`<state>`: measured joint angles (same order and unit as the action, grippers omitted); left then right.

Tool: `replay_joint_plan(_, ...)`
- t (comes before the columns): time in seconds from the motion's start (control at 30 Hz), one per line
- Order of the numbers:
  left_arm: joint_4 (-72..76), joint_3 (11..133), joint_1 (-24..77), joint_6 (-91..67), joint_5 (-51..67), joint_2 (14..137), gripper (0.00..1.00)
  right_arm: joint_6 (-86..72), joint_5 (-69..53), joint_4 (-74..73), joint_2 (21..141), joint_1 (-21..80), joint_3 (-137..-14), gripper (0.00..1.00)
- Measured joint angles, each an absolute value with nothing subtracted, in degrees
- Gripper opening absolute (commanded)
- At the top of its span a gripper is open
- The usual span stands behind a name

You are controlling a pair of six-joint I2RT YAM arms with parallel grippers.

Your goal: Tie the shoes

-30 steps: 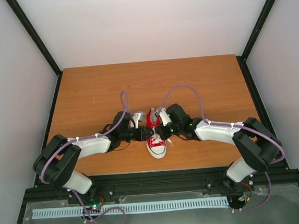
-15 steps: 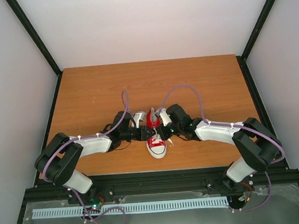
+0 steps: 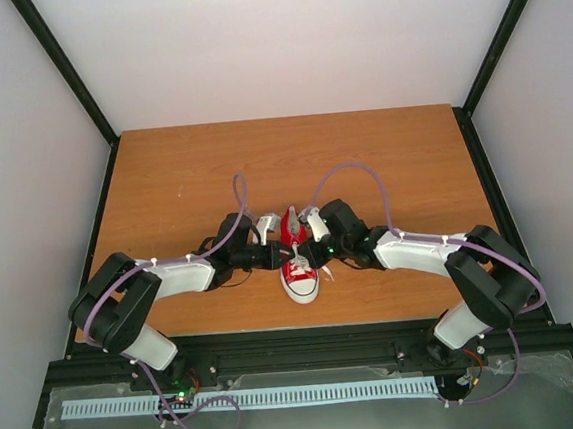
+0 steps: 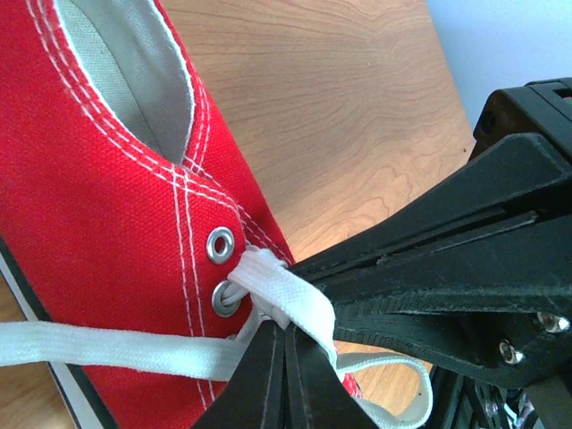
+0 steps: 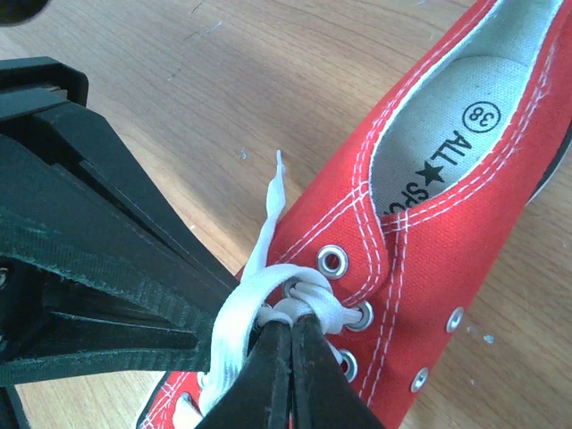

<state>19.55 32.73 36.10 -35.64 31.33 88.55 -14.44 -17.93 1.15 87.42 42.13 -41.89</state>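
Observation:
The small red canvas shoe point(image 3: 298, 264) lies mid-table, its white toe cap toward the near edge. Both grippers meet over its eyelets. In the left wrist view my left gripper point(image 4: 284, 327) is shut on a white lace point(image 4: 279, 292) beside the shoe's point(image 4: 107, 214) upper eyelets. In the right wrist view my right gripper point(image 5: 288, 323) is shut on the laces where they cross point(image 5: 313, 302) at the shoe's point(image 5: 447, 223) eyelets. The two grippers' tips are close together, left point(image 3: 282, 256) and right point(image 3: 311, 254). A loose lace end point(image 5: 273, 192) sticks out over the table.
The wooden table point(image 3: 163, 175) has black frame rails along its sides and pale walls around it. Purple cables point(image 3: 348, 169) loop above each forearm. The other arm's black fingers point(image 4: 447, 259) crowd each wrist view.
The left arm's elbow has shifted slightly to the right. The grippers and the shoe stay in almost the same place.

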Motion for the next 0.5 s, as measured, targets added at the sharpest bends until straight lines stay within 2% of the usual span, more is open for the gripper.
replay_joint_plan(0.13, 19.49, 32.73, 36.12, -35.81, 30.41, 88.53, 0.01, -14.44, -17.63, 1.56, 87.42, 42.13, -41.65, 0.04)
replay_joint_plan(0.23, 19.4, 32.71, 36.12, -35.83, 29.5, 88.18, 0.01, -14.5, -17.32, 1.98, 87.13, 42.15, -41.28, 0.09)
replay_joint_plan(0.5, 19.42, 32.56, 36.1, -36.27, 26.17, 85.76, 0.01, -15.75, -14.87, 0.6, 79.96, 41.41, -39.29, 0.47)
